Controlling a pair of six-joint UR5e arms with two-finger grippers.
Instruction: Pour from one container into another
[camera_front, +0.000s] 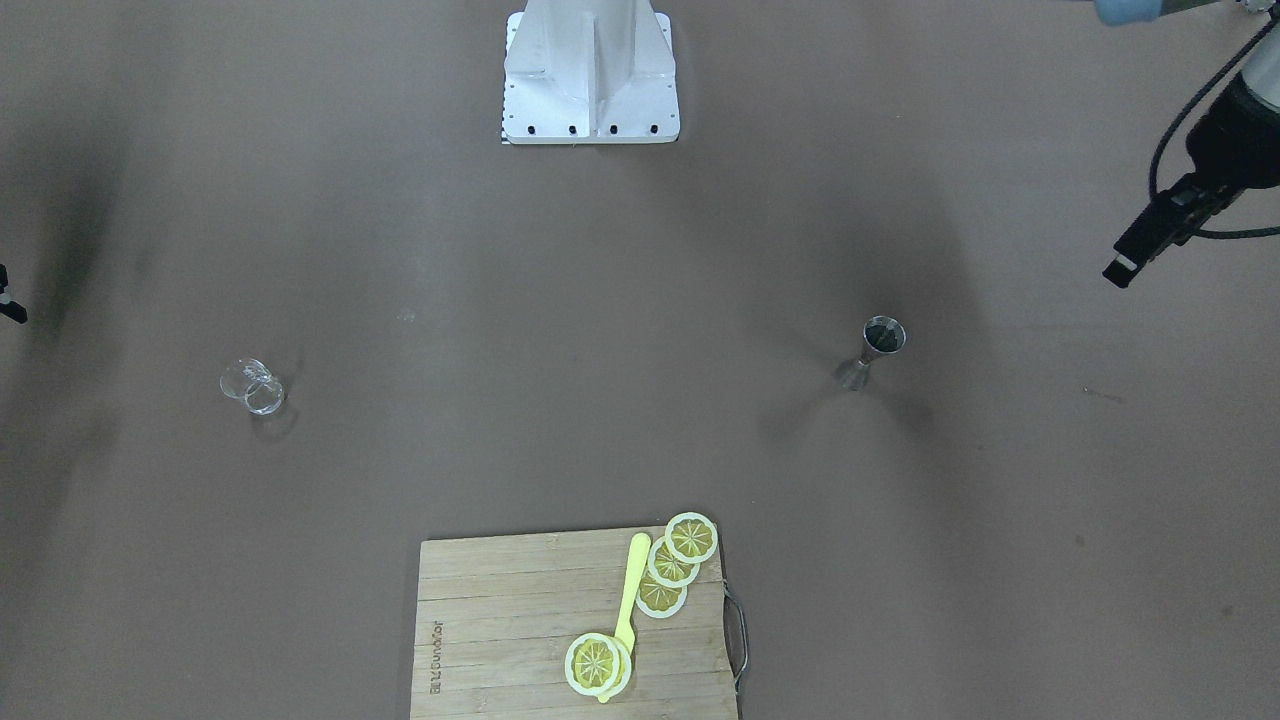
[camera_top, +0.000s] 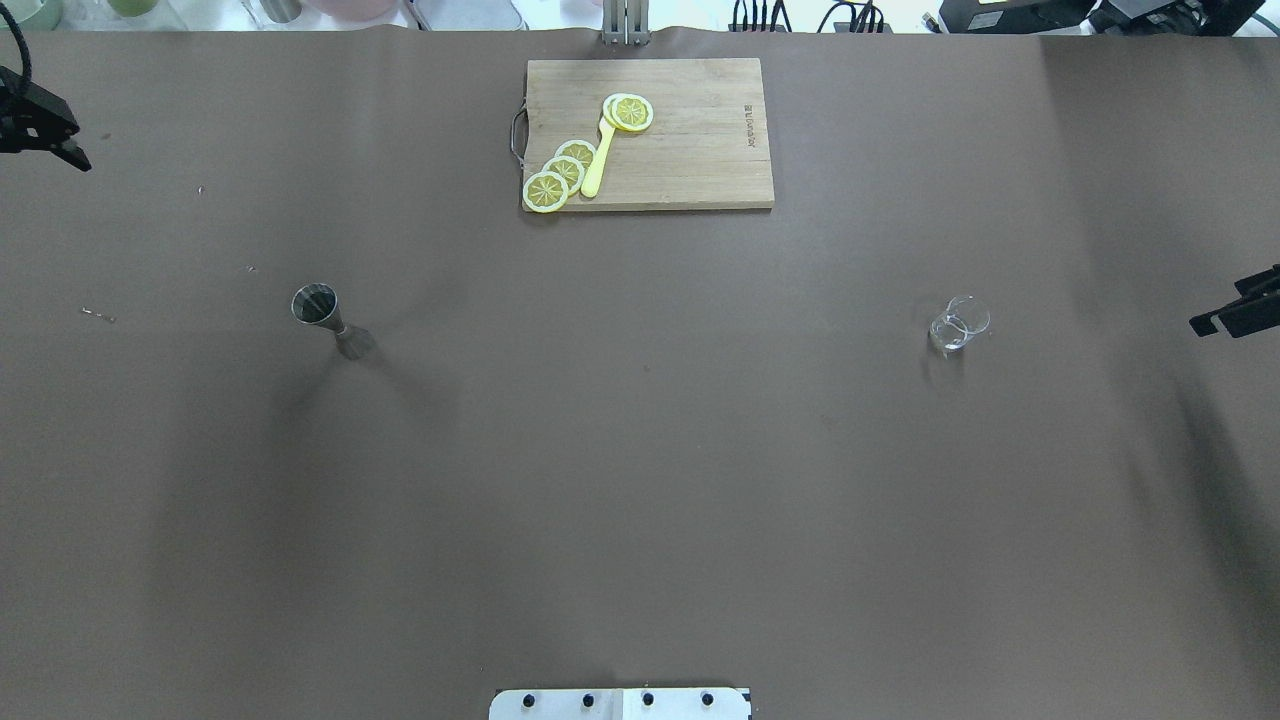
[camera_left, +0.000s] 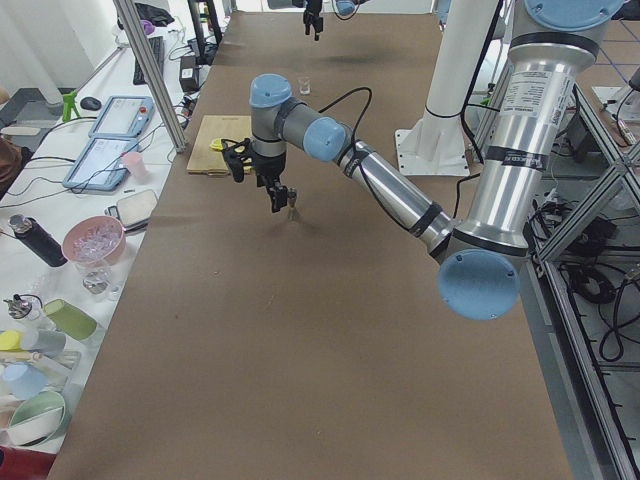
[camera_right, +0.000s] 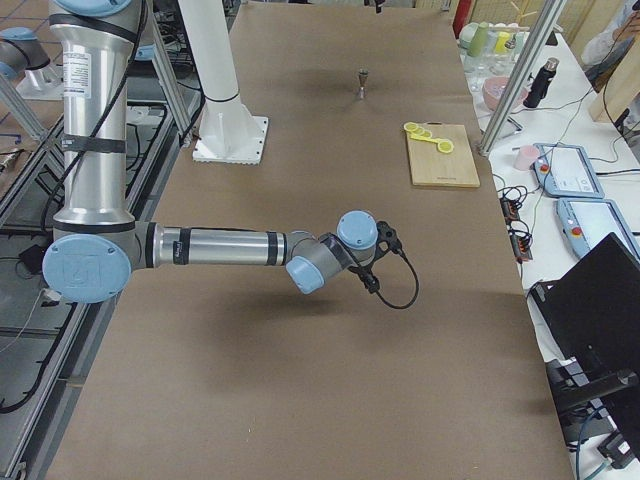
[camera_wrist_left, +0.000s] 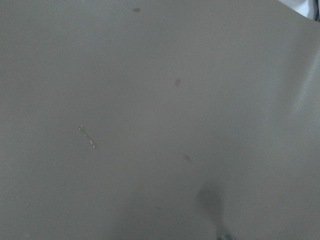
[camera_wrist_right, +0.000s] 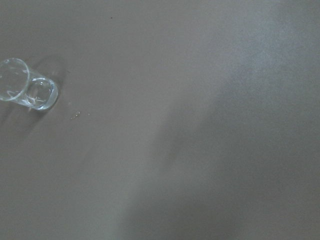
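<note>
Since both sets of fingers are cropped at the frame edges, I cannot tell whether the left gripper or the right gripper is wide or narrow. Both hang out near the table ends, well apart from either container. The steel jigger stands upright on the robot's left half, and the clear shot glass is on the right half. Judgement: the jigger is light, stiff, slick and tippy on its small cone, so pinch at the waist. The glass is light, brittle and slippery, so clamp across the wall at mid-height, gently. Fill level in either is unreadable, and the wrist views show no fingers. The cutting board with lemon slices sits at the far edge, not involved.
</note>
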